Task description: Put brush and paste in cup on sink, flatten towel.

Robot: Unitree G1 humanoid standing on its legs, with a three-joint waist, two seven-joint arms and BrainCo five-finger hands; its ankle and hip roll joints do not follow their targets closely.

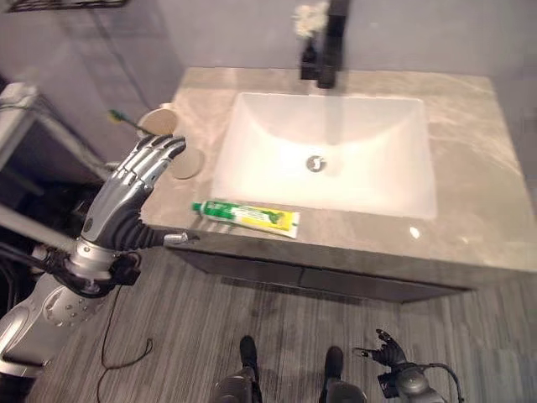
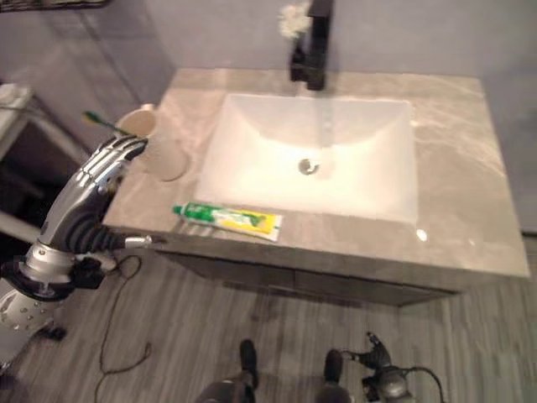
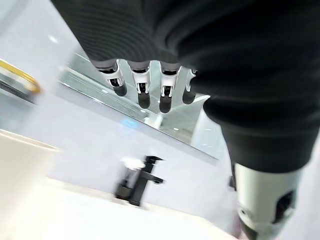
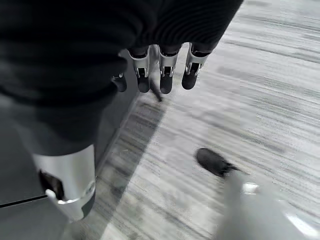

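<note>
Looking down at the sink counter [image 1: 470, 210], we've got the toothpaste tube [image 1: 245, 217] lying flat along the front edge, just in front of the white basin [image 1: 336, 159], green cap end pointing to our left. The cup [image 2: 159, 147] sits midway along the left side of the counter with the toothbrush [image 2: 105, 122] already poking out of it, so we'd say the brush part is done and the paste is next. We can't spot a towel anywhere.

Our left hand [image 1: 138, 180] hangs over the left end of the counter, right beside the cup, fingers straight and holding nothing. The right hand [image 4: 162, 75] hangs low by the floor, fingers relaxed and empty too.

The tube looks light and squashy, probably a bit slick, and it lies low on the stone, so pinching it across the middle, thumb on one side, seems the safest bet. Squeeze too hard and it'll buckle. The cup looks light enough to tip if we bump it.

The counter is smooth, glossy grey marble, so things will slide. There's a black faucet [image 1: 329, 46] at the back, grey walls, and grey wood-look flooring [image 1: 252, 336].
</note>
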